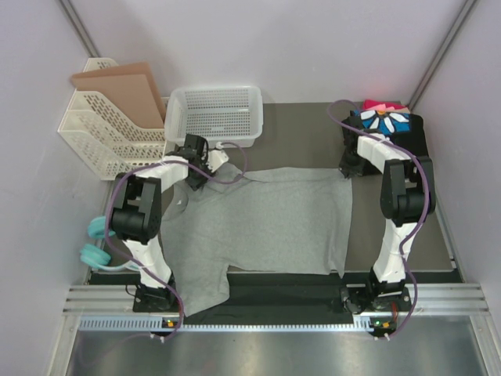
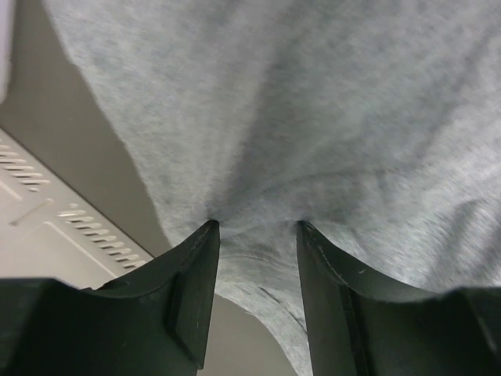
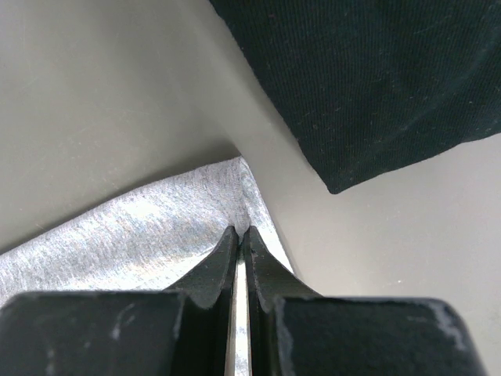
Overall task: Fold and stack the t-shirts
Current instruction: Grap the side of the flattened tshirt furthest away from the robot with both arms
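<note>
A light heather-grey t-shirt (image 1: 266,219) lies spread on the dark table, its near-left part hanging over the front edge. My left gripper (image 1: 205,168) is at its far-left corner. In the left wrist view the grey t-shirt (image 2: 313,102) puckers between the tips of the left gripper (image 2: 258,227), whose jaws stand apart. My right gripper (image 1: 350,168) is at the far-right corner. In the right wrist view this gripper (image 3: 239,229) is shut on the corner of the grey cloth (image 3: 141,235). A folded stack (image 1: 383,121), black with a daisy print over pink ones, sits at the far right. Its black cloth (image 3: 360,78) lies just beyond the held corner.
A white mesh basket (image 1: 215,113) stands at the back, just beyond the left gripper; its wall (image 2: 47,227) shows in the left wrist view. A white file rack (image 1: 98,137) with brown cardboard (image 1: 121,86) stands at the far left. Teal objects (image 1: 98,243) lie by the left arm.
</note>
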### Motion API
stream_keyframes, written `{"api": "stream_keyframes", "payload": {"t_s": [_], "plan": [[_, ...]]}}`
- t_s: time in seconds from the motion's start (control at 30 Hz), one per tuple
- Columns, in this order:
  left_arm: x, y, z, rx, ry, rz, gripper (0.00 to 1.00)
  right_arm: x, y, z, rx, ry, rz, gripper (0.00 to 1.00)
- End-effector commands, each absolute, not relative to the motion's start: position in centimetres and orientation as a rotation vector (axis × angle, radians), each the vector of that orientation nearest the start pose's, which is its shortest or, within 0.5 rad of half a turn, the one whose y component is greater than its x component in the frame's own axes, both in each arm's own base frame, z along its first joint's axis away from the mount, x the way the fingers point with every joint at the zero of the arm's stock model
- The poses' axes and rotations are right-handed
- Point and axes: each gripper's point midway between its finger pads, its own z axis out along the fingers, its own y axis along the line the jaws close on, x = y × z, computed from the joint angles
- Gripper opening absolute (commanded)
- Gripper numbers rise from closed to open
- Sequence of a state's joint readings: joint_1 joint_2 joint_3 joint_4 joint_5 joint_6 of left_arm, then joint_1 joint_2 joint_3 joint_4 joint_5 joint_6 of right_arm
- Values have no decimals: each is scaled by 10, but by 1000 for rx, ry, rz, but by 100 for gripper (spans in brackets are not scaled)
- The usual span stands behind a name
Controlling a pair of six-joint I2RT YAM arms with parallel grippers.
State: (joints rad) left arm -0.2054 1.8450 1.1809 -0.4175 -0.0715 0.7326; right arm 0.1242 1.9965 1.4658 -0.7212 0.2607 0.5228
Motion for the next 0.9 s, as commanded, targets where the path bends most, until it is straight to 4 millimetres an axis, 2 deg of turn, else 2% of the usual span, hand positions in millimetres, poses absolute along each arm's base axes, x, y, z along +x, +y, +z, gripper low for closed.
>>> {"api": "stream_keyframes", "payload": {"t_s": [0.0,0.2,0.33,0.47,0.63,0.83,0.87], "plan": [[418,-38,21,1173,2407,269,49,423,28,57,575,2622,-199,0],[420,-38,14,1168,2426,259,48,421,27,55,575,2625,-204,0],[421,-38,14,1182,2421,258,43,422,27,56,575,2622,-205,0],[424,-38,18,1187,2421,261,31,421,27,55,571,2626,-205,0],[426,-40,24,1186,2418,249,25,421,28,56,569,2625,-201,0],[426,-42,35,1174,2406,239,13,422,27,57,565,2622,-206,0],[426,-42,41,1169,2397,242,6,422,29,58,561,2621,-205,0]]}}
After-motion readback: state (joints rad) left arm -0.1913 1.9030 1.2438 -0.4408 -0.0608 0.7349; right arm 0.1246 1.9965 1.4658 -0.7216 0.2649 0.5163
